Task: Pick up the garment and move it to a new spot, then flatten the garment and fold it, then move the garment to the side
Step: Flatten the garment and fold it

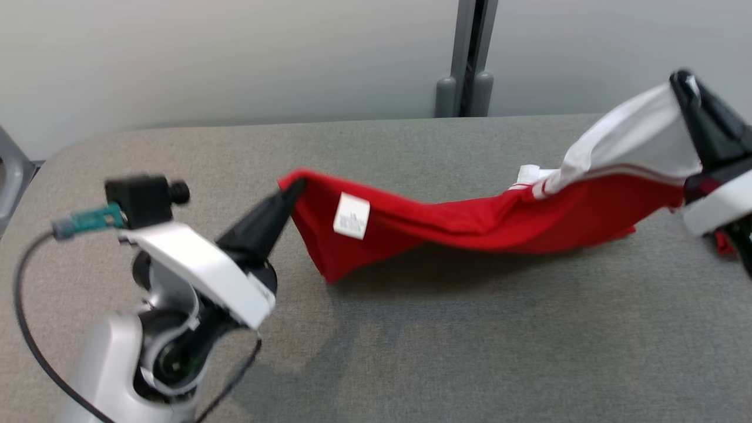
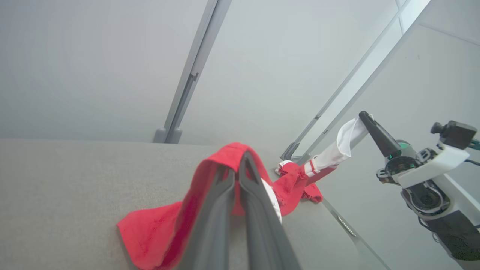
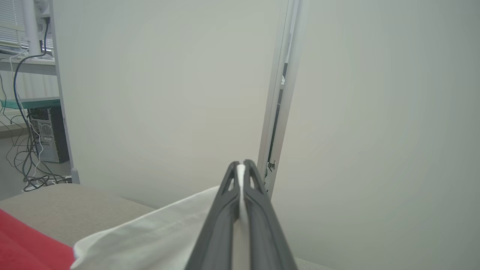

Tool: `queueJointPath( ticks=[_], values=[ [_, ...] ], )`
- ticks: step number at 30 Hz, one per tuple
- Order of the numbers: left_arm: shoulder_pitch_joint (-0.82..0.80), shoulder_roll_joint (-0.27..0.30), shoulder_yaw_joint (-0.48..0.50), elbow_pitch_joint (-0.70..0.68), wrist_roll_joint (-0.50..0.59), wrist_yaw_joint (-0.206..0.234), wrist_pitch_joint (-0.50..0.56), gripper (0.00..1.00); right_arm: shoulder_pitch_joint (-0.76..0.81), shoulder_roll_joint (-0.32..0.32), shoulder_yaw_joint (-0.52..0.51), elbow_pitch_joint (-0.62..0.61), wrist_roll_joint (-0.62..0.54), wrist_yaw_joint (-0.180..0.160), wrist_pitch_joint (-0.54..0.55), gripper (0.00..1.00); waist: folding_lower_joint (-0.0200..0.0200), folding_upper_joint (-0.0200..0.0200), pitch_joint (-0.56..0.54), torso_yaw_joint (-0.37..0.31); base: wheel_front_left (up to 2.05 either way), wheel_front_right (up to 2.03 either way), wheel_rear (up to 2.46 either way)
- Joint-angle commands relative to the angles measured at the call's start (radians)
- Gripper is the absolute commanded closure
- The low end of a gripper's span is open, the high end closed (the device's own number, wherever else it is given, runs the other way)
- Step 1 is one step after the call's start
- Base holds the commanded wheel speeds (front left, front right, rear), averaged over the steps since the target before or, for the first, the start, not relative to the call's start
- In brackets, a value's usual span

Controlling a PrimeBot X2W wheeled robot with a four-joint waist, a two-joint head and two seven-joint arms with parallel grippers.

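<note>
Grey table [image 1: 411, 305], plain wall behind. Red-and-white garment [image 1: 470, 220] hangs stretched between both arms, sagging low over the table. Left jaws pinch its red end, right jaws its white end. Picked up; relocating, flattening, folding, setting aside all left.

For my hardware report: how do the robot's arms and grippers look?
The left gripper and right gripper have long, tapering black fingers. A white shell covers each grey wrist. The left arm carries a small black camera, a teal plug and a thin black cable.
</note>
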Motion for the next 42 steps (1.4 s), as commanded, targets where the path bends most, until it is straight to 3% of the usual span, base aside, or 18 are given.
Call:
queueJointPath(
  ticks=[1,7,13,23,32,37,42],
  values=[
    [-0.043,0.003,0.013,-0.011,-0.002,0.009,0.005,1.0,-0.036,-0.014,0.006,-0.005,-0.01,0.0,0.011,1.0,0.0,0.0,-0.015,-0.014,0.0,0.0,0.0],
    [-0.209,-0.011,0.059,-0.032,-0.03,0.078,0.038,1.0,-0.217,-0.058,0.033,0.004,-0.02,0.0,0.064,1.0,0.0,0.0,-0.048,-0.035,0.0,0.0,0.0],
    [-0.329,-0.018,0.128,-0.001,-0.058,0.18,0.062,1.0,-0.359,-0.085,0.059,0.028,-0.016,0.0,0.097,1.0,0.0,0.0,-0.058,-0.052,0.0,0.0,0.0],
    [-0.38,-0.053,0.187,0.038,-0.129,0.273,0.037,1.0,-0.457,-0.042,-0.021,0.172,-0.065,0.0,0.107,1.0,0.0,0.0,-0.018,-0.063,0.0,0.0,0.0],
    [-0.475,-0.051,0.193,0.064,-0.156,0.264,0.045,1.0,-0.57,-0.039,0.014,0.193,-0.062,0.0,0.15,1.0,0.0,0.0,0.134,-0.061,0.0,0.0,0.0],
    [-0.665,-0.019,0.176,0.143,-0.122,0.24,0.038,1.0,-0.758,-0.037,0.072,0.207,-0.055,0.0,0.184,1.0,0.0,0.0,0.295,-0.058,0.0,0.0,0.0],
    [-0.941,-0.013,0.162,0.294,-0.07,0.215,-0.033,1.0,-1.017,-0.015,0.11,0.278,-0.088,0.0,0.186,1.0,0.0,0.0,0.456,-0.041,0.0,0.0,0.0]
  ],
)
